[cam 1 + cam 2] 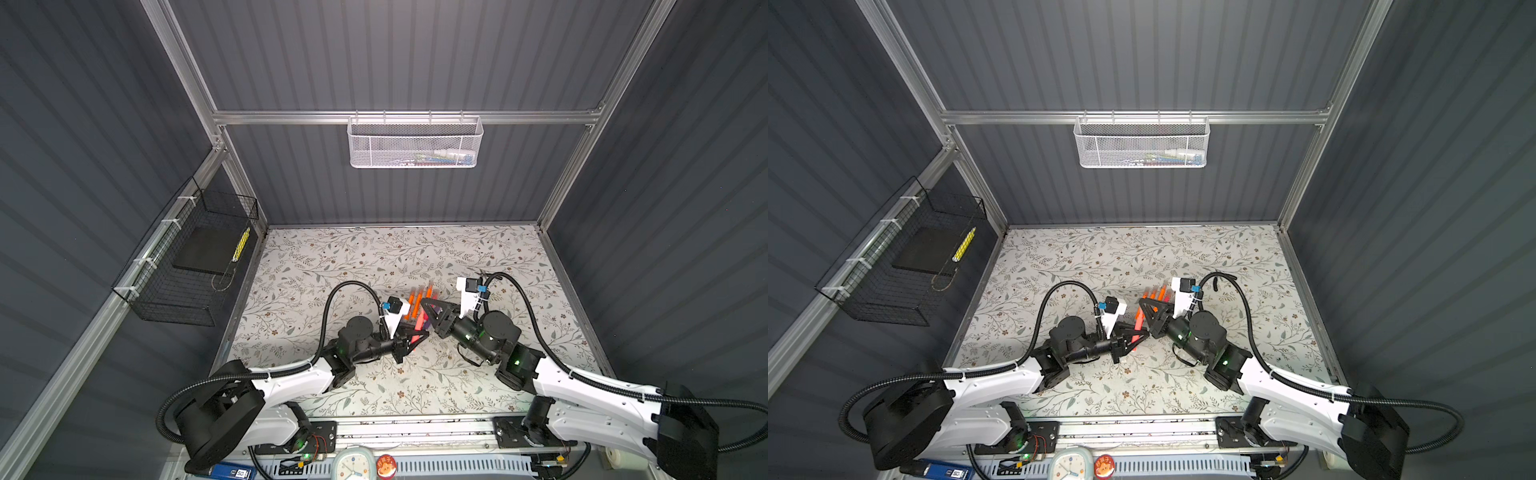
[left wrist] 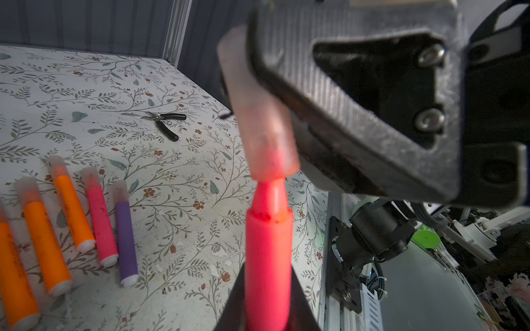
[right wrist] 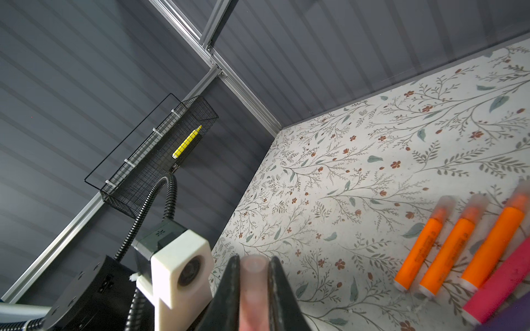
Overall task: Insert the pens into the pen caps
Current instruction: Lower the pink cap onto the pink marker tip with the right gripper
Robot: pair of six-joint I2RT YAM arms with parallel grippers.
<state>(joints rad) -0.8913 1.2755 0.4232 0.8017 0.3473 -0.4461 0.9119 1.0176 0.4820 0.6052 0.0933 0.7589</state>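
Where the two arms meet, just below mid-frame in both top views, we see the left gripper (image 2: pixel 268 303) clamped on a red-pink pen (image 2: pixel 268 249) and the right gripper (image 3: pixel 253 282) pinched on a translucent cap (image 2: pixel 262 129). The pen's long axis runs up the frame, leaning slightly right; its tapered tip just enters the cap's mouth.

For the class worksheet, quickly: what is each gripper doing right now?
Left gripper: shut on the red-pink pen.
Right gripper: shut on the pen cap.
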